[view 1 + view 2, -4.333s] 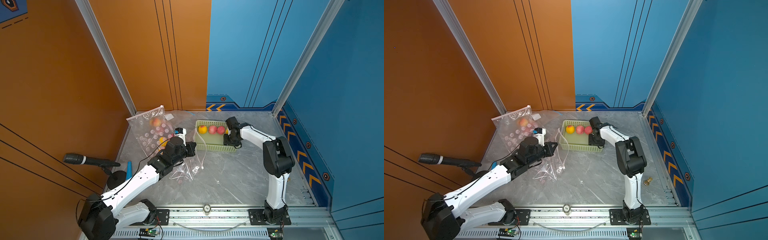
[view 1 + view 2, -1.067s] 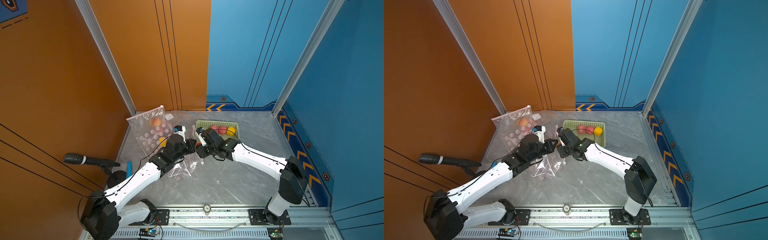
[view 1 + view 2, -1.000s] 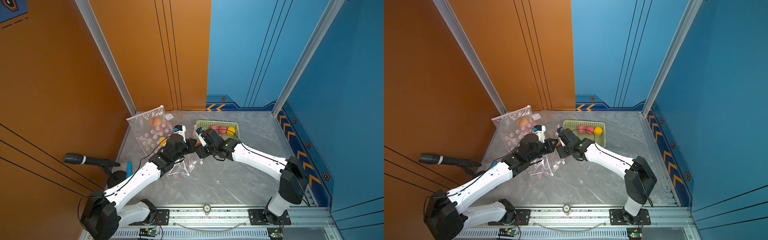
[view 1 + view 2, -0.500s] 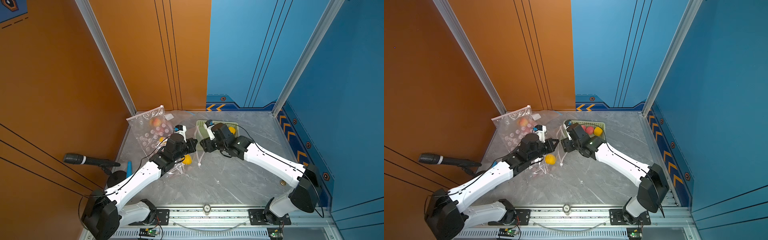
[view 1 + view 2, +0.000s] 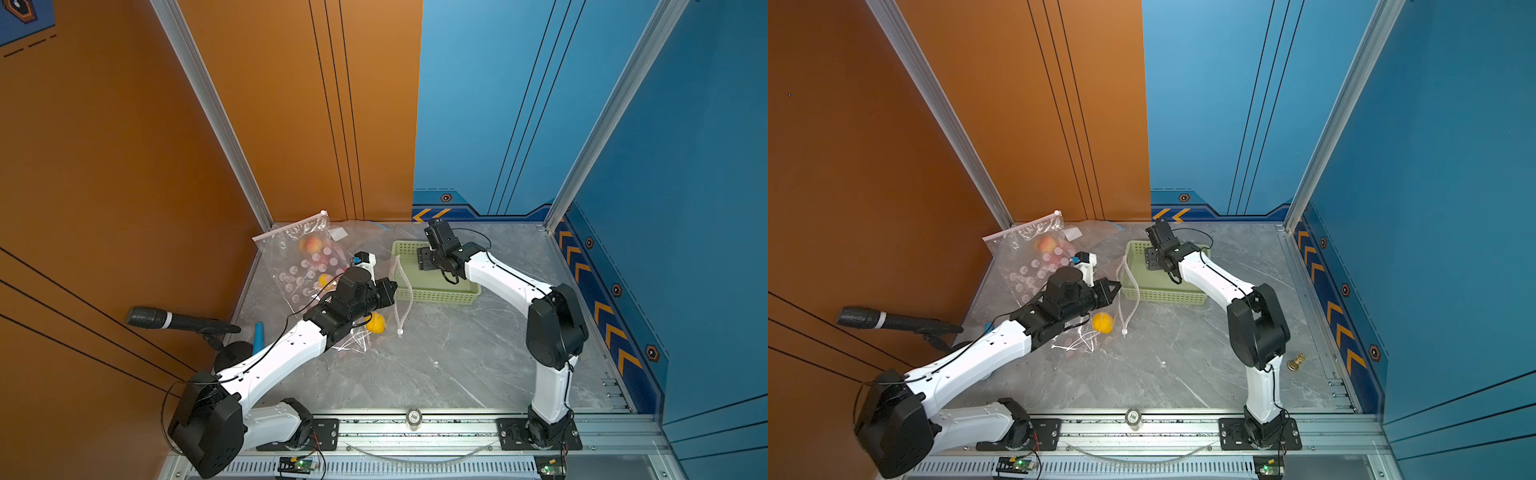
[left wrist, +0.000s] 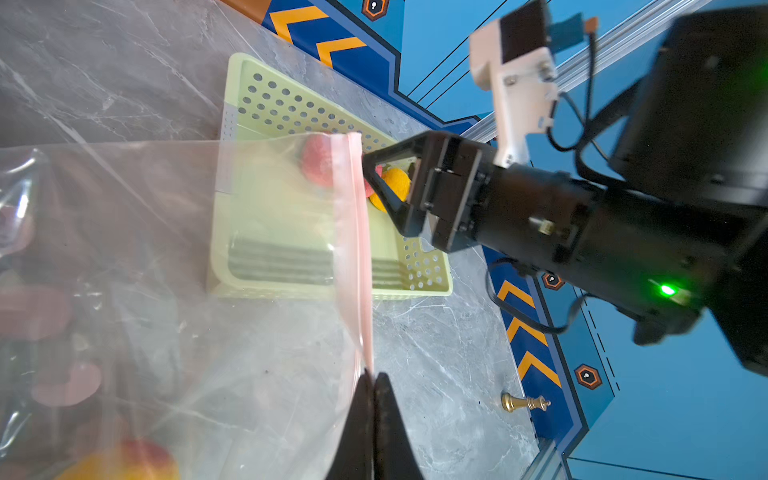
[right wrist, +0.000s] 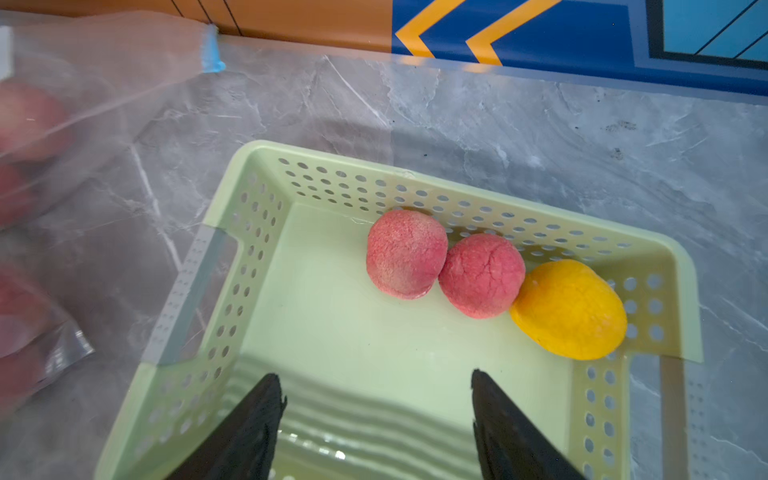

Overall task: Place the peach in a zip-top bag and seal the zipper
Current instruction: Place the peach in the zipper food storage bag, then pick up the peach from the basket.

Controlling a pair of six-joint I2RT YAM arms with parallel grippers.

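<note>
A clear zip-top bag (image 5: 357,328) lies on the table in both top views, its pink zipper rim (image 6: 360,249) lifted and standing open. My left gripper (image 6: 371,379) is shut on that rim (image 5: 395,291). A yellow-orange peach (image 5: 376,323) (image 5: 1103,323) lies inside the bag near its mouth. My right gripper (image 7: 376,386) hangs open and empty over the pale green basket (image 7: 224,232) (image 5: 436,296). In the basket are two pink peaches (image 7: 406,253) (image 7: 482,276) and a yellow-orange one (image 7: 569,309).
A second clear bag with fruit (image 5: 313,245) leans at the back left corner. A microphone on a stand (image 5: 178,322) and a blue object (image 5: 258,336) are at the left edge. A small gold chess piece (image 5: 1296,362) lies near the right wall.
My right gripper left the yellow-orange peach in the bag, drew back from the bag's mouth to above the basket and opened wider. The left gripper kept its hold on the rim.
</note>
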